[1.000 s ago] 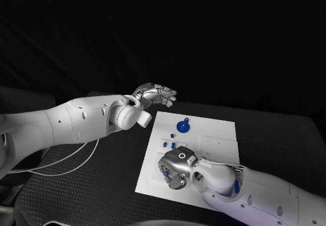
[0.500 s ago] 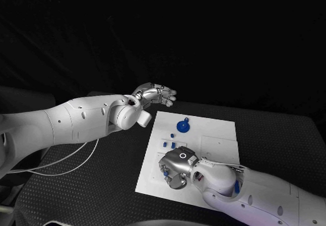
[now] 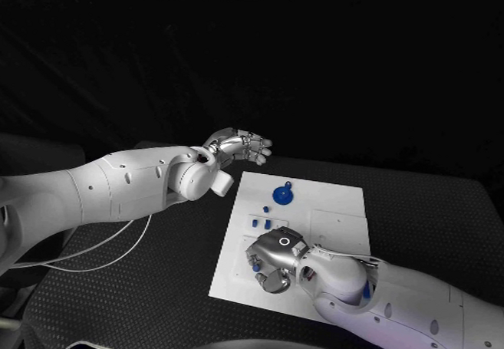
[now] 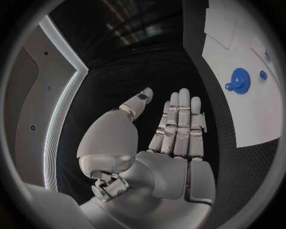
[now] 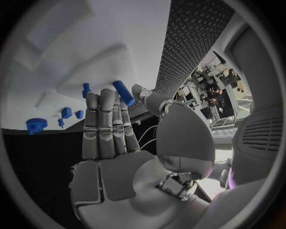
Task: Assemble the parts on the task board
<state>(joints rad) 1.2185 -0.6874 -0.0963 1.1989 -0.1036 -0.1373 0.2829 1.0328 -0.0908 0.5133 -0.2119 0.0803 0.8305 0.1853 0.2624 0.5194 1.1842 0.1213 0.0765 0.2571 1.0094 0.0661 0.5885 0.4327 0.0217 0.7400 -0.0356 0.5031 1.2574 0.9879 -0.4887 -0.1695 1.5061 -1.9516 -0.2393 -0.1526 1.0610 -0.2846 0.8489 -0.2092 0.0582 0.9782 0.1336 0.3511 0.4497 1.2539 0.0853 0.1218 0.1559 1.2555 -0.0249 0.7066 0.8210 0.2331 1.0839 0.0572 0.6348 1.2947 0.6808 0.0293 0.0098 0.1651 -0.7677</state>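
The white task board (image 3: 328,223) lies in the middle of the table. A blue round part (image 3: 283,195) stands near its far edge, and small blue parts (image 3: 268,222) sit along its left side. My right hand (image 3: 273,260) hovers low over the board's near-left area. In the right wrist view it pinches a short blue peg (image 5: 123,92) between thumb and fingertip, above the board (image 5: 101,43). My left hand (image 3: 240,146) is raised beyond the board's far-left corner. Its straight fingers (image 4: 178,124) hold nothing. The round part (image 4: 240,80) is beside it.
The black table (image 3: 148,294) surrounds the board. A white cable (image 3: 106,254) loops on the table at the left, under my left arm. More small blue parts (image 5: 66,112) and a toothed blue part (image 5: 36,125) stand beyond my right hand's fingertips.
My right hand has stayed in place. The left hand and the parts on the board have not moved.
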